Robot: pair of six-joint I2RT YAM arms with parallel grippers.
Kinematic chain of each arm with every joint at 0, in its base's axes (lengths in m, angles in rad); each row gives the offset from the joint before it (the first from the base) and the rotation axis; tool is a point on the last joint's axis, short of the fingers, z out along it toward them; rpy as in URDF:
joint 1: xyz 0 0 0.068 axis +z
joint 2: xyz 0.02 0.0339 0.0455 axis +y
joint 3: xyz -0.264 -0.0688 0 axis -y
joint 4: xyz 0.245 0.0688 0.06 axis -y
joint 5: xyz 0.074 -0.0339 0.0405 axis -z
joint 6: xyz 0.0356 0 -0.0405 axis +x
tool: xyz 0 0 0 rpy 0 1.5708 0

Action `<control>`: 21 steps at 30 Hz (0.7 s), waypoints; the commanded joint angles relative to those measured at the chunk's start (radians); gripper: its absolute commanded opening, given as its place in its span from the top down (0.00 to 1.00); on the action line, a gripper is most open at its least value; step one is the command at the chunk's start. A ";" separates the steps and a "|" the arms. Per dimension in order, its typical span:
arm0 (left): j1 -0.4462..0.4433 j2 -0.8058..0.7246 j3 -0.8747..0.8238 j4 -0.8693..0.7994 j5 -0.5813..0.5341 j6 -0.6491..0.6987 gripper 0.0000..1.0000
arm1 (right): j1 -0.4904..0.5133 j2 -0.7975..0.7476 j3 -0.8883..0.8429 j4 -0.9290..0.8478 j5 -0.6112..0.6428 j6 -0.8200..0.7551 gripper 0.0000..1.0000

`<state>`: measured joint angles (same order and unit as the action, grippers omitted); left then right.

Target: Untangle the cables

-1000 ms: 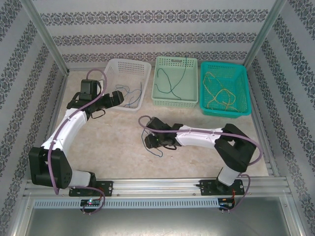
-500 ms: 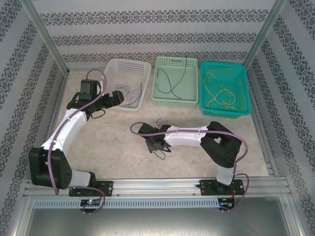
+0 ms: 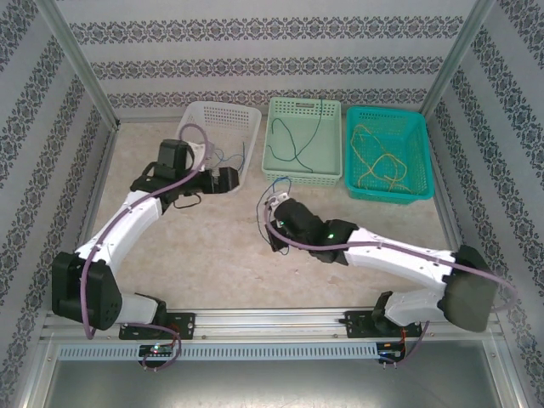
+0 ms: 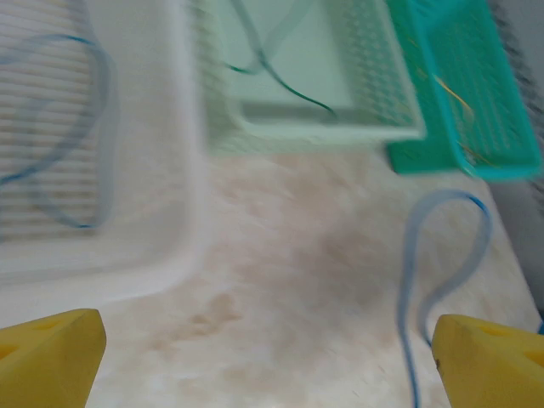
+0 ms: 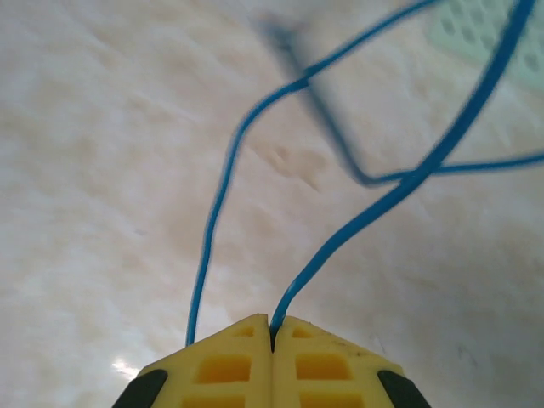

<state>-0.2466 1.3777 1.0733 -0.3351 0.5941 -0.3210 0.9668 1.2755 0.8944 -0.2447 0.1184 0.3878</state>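
R wrist cam catches what the top cam can't: right gripper (image 5: 272, 330) jaws clenched on the blue cable (image 5: 372, 212), which runs from the tips up and to the right, w/ a second strand alongside. From above it's a small loop over the desk (image 3: 212, 246), near the light-green basket (image 3: 304, 177). Left gripper (image 4: 268, 353) jaws are released, spread wide, by the white basket (image 4: 191, 170). It's blurry, but prob. a blue wire (image 4: 102, 127) lies inside.

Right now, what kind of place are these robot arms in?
Probably a robot practice booth: the left arm and right arm are bolted to a metal rail, patterned walls box in a small table, and a white basket, green basket and teal basket hold thin cables.
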 commanded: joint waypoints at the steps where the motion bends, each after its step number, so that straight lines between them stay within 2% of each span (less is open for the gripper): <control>1: -0.032 0.043 0.037 0.071 0.188 0.069 0.04 | -0.050 -0.081 -0.035 0.038 -0.197 -0.115 1.00; 6: -0.036 0.059 0.052 0.102 0.234 0.083 0.04 | -0.063 -0.170 -0.029 -0.060 -0.247 -0.181 1.00; 11: -0.042 0.096 0.068 0.173 0.328 0.020 0.06 | -0.065 -0.184 -0.038 -0.070 -0.270 -0.190 1.00; 21: -0.079 0.090 0.053 0.248 0.375 -0.035 0.10 | -0.066 -0.161 0.006 -0.121 -0.200 -0.236 1.00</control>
<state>-0.3153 1.4738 1.1191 -0.1596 0.9283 -0.3256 0.9051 1.1141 0.8738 -0.3370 -0.1146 0.1890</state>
